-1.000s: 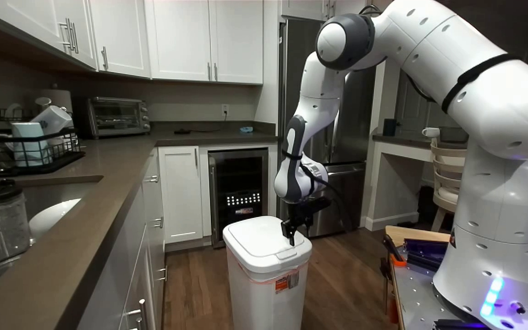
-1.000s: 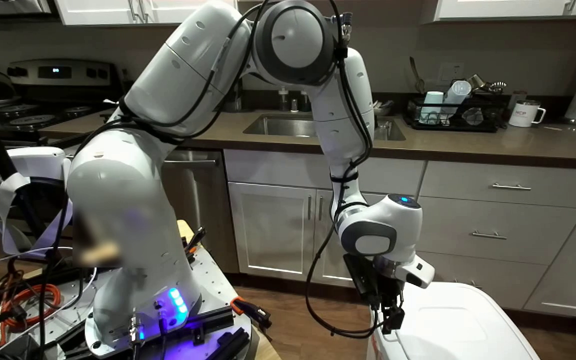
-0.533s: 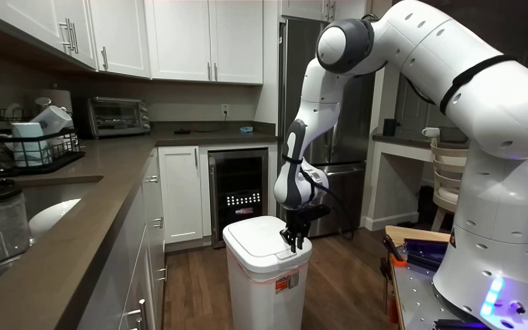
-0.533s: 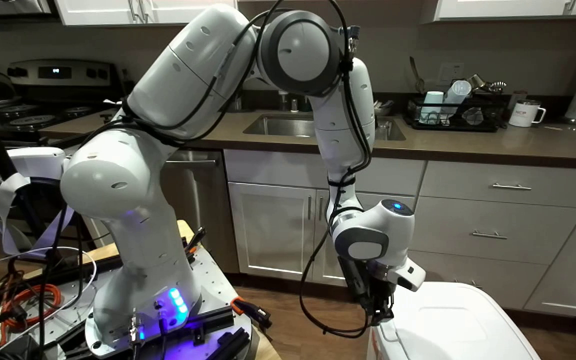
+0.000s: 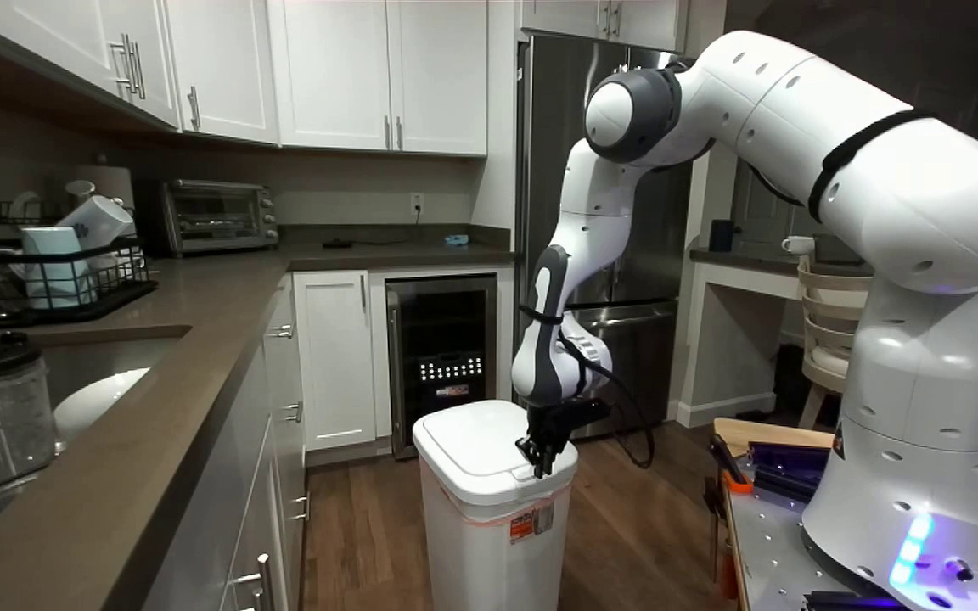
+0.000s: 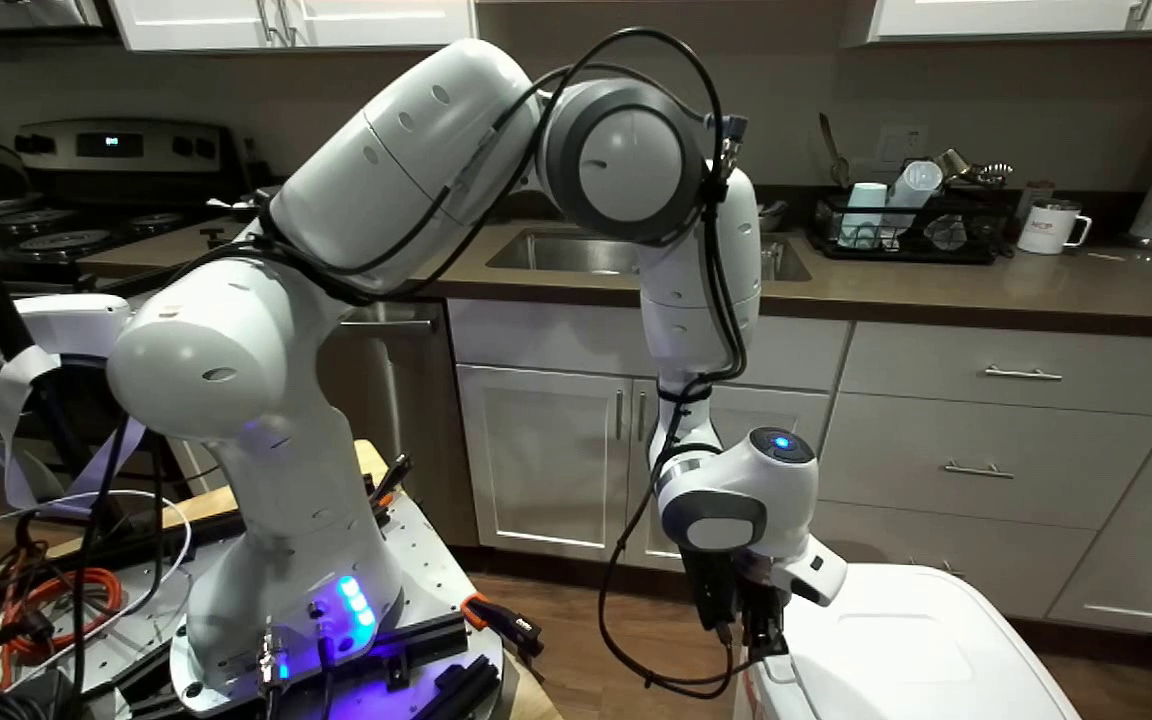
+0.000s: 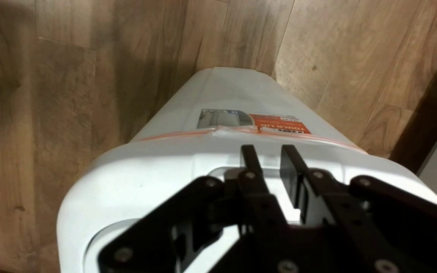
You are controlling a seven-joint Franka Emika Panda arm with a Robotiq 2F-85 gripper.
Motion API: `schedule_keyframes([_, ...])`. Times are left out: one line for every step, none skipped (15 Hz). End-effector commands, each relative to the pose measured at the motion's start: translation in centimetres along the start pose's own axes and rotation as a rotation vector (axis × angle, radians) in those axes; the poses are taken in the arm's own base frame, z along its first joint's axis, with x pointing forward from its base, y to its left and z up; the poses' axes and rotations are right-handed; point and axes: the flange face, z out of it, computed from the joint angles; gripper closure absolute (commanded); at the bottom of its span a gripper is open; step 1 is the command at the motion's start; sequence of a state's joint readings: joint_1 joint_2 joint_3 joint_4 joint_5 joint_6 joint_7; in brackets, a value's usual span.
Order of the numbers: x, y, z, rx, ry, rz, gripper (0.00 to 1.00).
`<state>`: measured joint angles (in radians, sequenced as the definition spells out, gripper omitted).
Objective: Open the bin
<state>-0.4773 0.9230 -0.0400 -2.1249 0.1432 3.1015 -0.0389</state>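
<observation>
Bin (image 5: 493, 552), tall and white, stands on the floor (image 5: 353, 535), well apart from the table (image 6: 434, 568) and past the edge that the robot arm (image 5: 761, 110) leans out over. Its lid (image 5: 476, 445) looks down all the way round. The jaws point down at the front edge of the lid, right by a small tab (image 5: 522, 473). They are apart, with a thin gap and nothing held in it. I cannot tell if they touch the lid.

I think a push on that tab should make the lid pop up. If the jaws come down beside it, the lid may just not move. If they push too hard, the bin could tip or slide, since nothing seems to hold it. The lid may also spring up and bump the jaws if they are in its way. An orange rim (image 7: 176, 134), which looks like a bag's edge, sticks out under the lid and might make it stick. The black cable (image 6: 603, 600) hangs in a loop near the bin and could catch on the lid as it swings up.

On the bin's front, a red label (image 7: 279, 123) says "TOUCH LID", upside down in the wrist view. That fits with a push. Bigger letters by it are partly hidden. Farther off, a white mug (image 6: 1046, 230) has red letters and the stove clock (image 6: 123, 141) has blue numbers, but both are too small to read.
</observation>
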Motion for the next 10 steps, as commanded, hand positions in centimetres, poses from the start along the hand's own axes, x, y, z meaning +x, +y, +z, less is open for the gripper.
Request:
schedule_keyframes([0.9, 0.2, 0.9, 0.012, 0.031, -0.031, 0.73])
schedule_keyframes([1.1, 0.1, 1.1, 0.01, 0.034, -0.034, 0.71])
schedule_keyframes([1.4, 0.1, 1.1, 0.011, 0.035, -0.035, 0.66])
schedule_keyframes([1.7, 0.0, 1.1, 0.01, 0.037, -0.036, 0.7])
schedule_keyframes([2.0, -0.1, 1.1, 0.009, 0.041, -0.038, 0.7])
schedule_keyframes([2.2, -0.1, 1.0, 0.008, 0.045, -0.04, 0.67])
schedule_keyframes([2.4, -0.1, 1.0, 0.009, 0.051, -0.04, 0.7])
schedule_keyframes([2.5, -0.1, 1.0, 0.011, 0.053, -0.041, 0.79])
schedule_keyframes([2.4, 0.0, 1.2, 0.011, 0.051, -0.039, 0.94])
schedule_keyframes([2.3, 0.1, 1.4, 0.011, 0.049, -0.037, 0.99])
